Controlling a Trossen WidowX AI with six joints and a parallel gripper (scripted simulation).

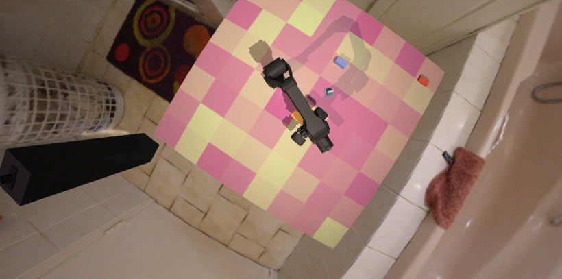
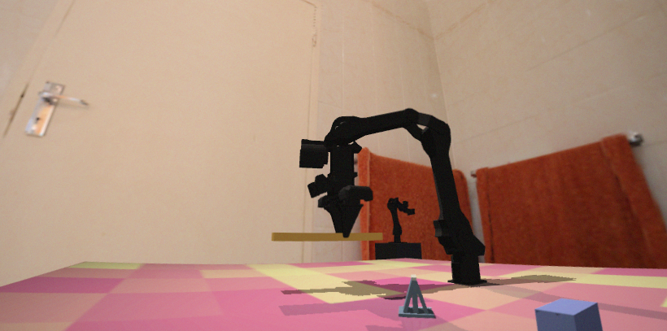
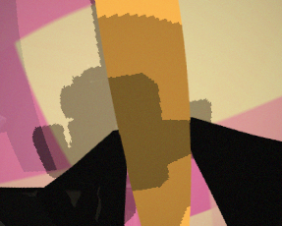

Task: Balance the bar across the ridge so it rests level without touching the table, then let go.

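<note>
The jaws pinch the yellow bar (image 2: 326, 237) right of its middle, holding it level and well above the table (image 2: 140, 291). The grey ridge (image 2: 414, 299) stands lower, off toward the camera and to the right.

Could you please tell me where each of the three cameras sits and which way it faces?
Top: overhead, looking down on the checkered table; shows the whole arm.
Exterior: low at the table's edge, looking across at the arm's side; shows the gripper shut on the bar, above the ridge.
Wrist: on the gripper, looking down; shows both fingers.
Shared: exterior and wrist both show the bar; top and exterior the ridge and blue cube.
</note>
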